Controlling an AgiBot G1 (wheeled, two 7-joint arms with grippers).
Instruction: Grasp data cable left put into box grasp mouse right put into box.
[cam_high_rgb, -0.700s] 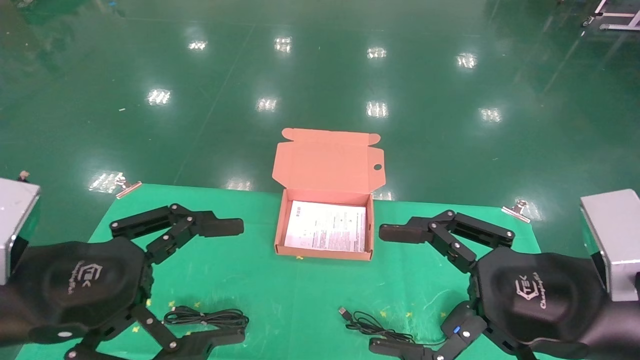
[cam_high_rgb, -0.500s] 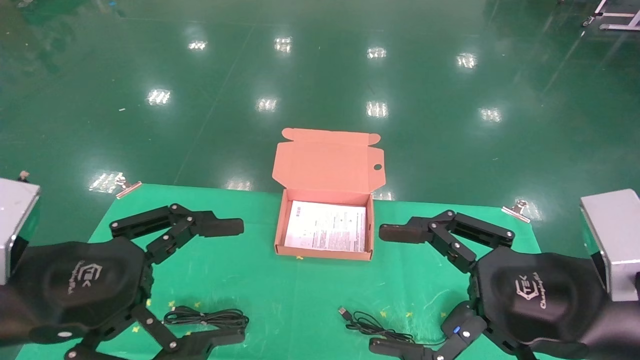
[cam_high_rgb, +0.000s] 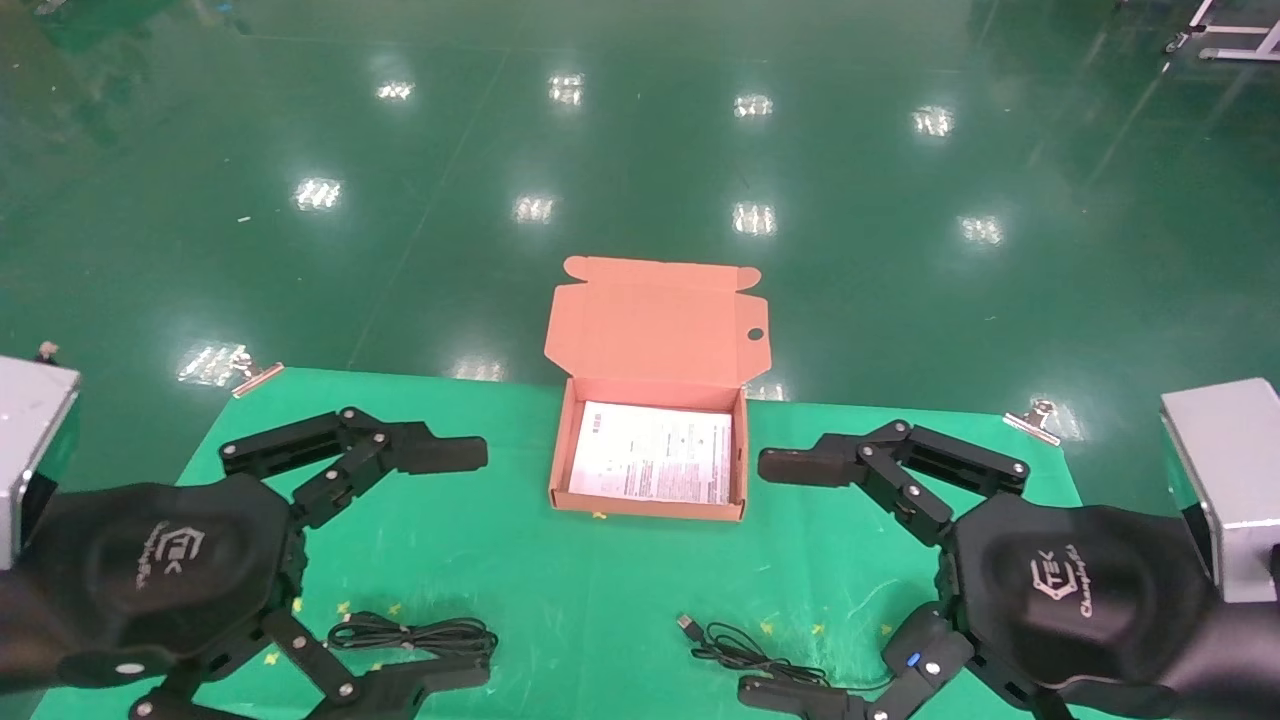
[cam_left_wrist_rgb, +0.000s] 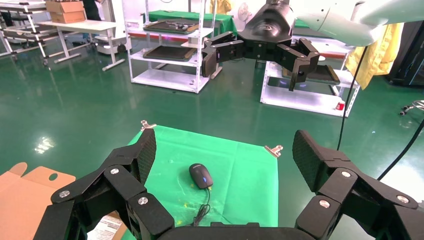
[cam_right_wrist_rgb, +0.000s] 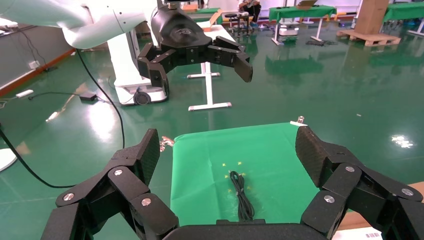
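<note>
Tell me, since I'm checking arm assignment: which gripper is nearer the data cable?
Left. The left gripper hovers open right around the data cable on the green mat, while the right gripper hovers open across the table, above the mouse.

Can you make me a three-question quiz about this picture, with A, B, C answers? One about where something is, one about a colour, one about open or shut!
1. Where does the cable lie?
A. in the box
B. on the cloth by the left gripper
C. on the floor

2. What colour is the box?
A. salmon-brown
B. blue
C. white

3. How is the box's lid?
A. shut
B. torn off
C. open, standing up

Answers:
1 B: the cable rests on the green cloth beside the left gripper.
2 A: its walls and lid are salmon-brown.
3 C: the lid stands behind the box, and the leaflet inside shows.
</note>
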